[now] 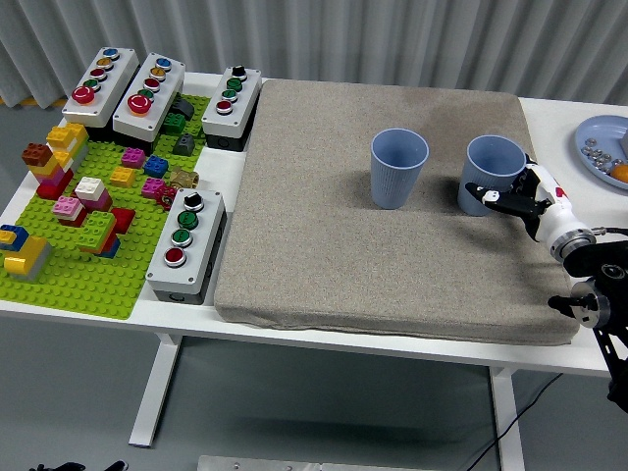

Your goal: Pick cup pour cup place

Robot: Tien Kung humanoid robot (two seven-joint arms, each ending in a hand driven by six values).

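Observation:
Two blue cups stand upright on the grey mat [363, 285]. One cup [398, 168] is near the mat's middle, the other cup [491, 169] further right. My right hand [508, 194] reaches in from the right edge and sits against the near right side of the right cup. Its fingers [489, 190] are spread around the cup's lower wall without closing on it. The cups' contents are hidden. The left arm does not show.
A green baseplate [88, 275] with several coloured bricks lies at the left. Three grey button boxes [147, 90] stand at the back left, another one [186, 245] by the mat's left edge. A blue plate [601, 147] with small items sits at the far right.

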